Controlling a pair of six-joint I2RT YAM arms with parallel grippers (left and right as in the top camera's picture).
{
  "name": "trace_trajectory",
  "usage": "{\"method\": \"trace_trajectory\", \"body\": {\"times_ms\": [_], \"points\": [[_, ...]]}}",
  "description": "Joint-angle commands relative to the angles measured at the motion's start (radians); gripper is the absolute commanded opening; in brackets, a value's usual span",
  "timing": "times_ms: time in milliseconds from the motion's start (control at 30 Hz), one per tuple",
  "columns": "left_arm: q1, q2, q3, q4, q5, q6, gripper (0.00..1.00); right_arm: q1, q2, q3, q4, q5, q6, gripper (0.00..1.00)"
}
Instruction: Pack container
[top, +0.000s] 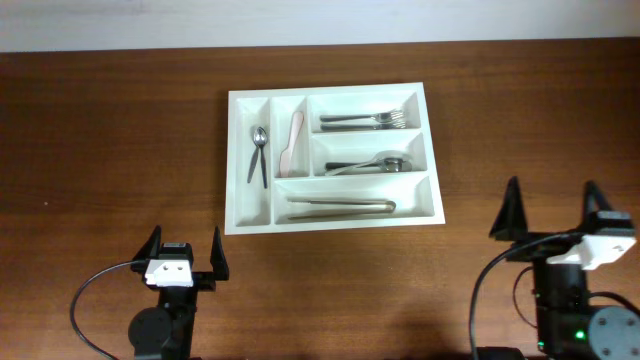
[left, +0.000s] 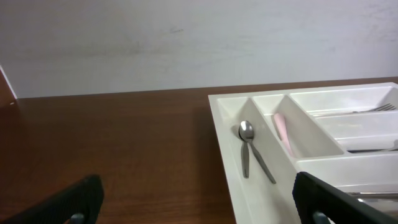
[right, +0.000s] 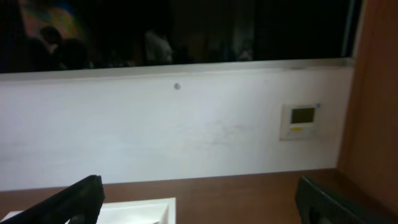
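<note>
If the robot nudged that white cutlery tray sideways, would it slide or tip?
Probably slide: the cutlery tray sits flat and wide on the smooth wooden table. Tipping seems unlikely, its walls being low. It looks like plastic, so likely light, though the metal cutlery inside adds weight.

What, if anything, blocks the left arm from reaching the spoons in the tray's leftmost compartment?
Probably nothing, so likely yes. The left end effector sits open just short of the tray, the spoons lie uncovered in that open-topped compartment, and only bare table lies between.
</note>
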Motion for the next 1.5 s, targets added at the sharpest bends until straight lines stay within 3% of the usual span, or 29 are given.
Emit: {"method": "trace_trajectory", "body": {"times_ms": [0, 367, 1067, 1467], "points": [[0.002, -0.010, -0.001, -0.008, 0.014, 0.015, 0.99, 0.011, -0.056, -0.116, 0.033, -0.082, 0.011, 0.99], [0.002, -0.010, -0.001, -0.008, 0.014, 0.015, 0.99, 0.011, -0.095, -0.374, 0.290, -0.088, 0.011, 0.99], [0.002, -0.010, -0.001, -0.008, 0.014, 0.015, 0.99, 0.011, -0.318, -0.546, 0.292, -0.088, 0.011, 0.99], [0.002, -0.010, -0.001, -0.008, 0.014, 0.015, 0.99, 0.011, -0.321, -0.616, 0.292, -0.087, 0.011, 0.99]]}}
